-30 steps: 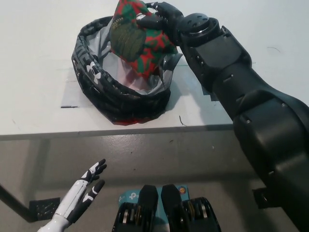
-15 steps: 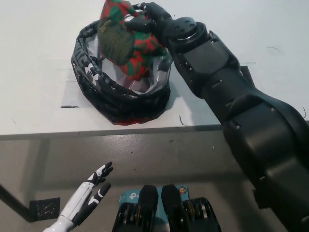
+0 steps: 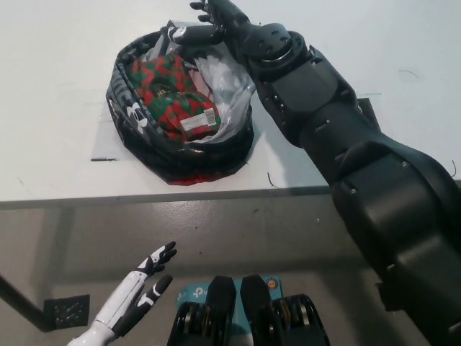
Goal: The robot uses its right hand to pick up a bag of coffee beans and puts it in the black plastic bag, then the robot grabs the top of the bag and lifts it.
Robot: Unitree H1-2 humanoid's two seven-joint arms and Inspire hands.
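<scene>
With the red-and-green patterned coffee bean bag (image 3: 171, 95) lying inside the rolled-down black plastic bag (image 3: 144, 140), the black right hand (image 3: 209, 20), fingers spread and empty above its far rim, might pinch only loose inner lining and drag it sideways

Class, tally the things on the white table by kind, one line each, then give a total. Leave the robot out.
Black plastic bag: 1
Red-and-green coffee bean bag, lying inside the black bag: 1
Total: 2
</scene>
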